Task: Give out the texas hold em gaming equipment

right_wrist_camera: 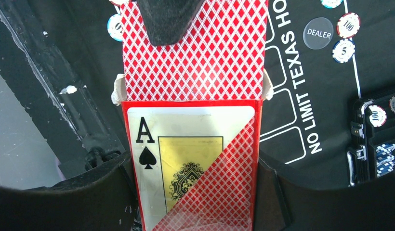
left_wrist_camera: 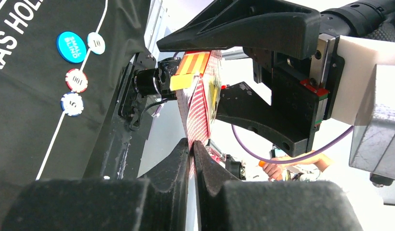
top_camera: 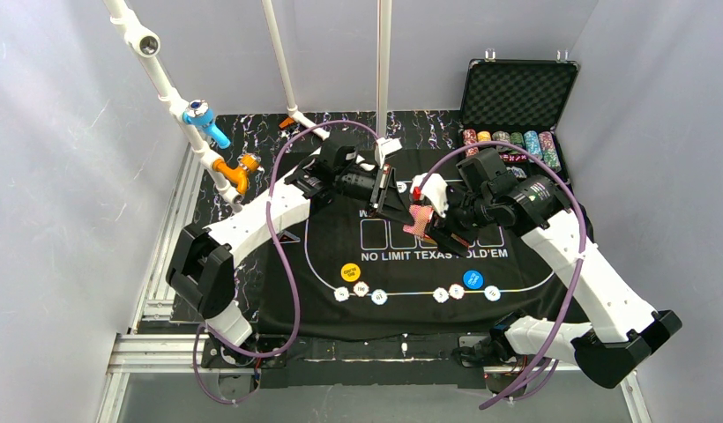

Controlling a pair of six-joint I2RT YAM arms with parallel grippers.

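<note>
Right wrist view: right gripper [right_wrist_camera: 193,202] clamps the red ace-of-spades cardboard card box [right_wrist_camera: 186,159] above the black felt mat [right_wrist_camera: 340,120]; left gripper [left_wrist_camera: 191,149] pinches protruding red-backed playing cards [right_wrist_camera: 195,62], likely to draw them out.
</note>
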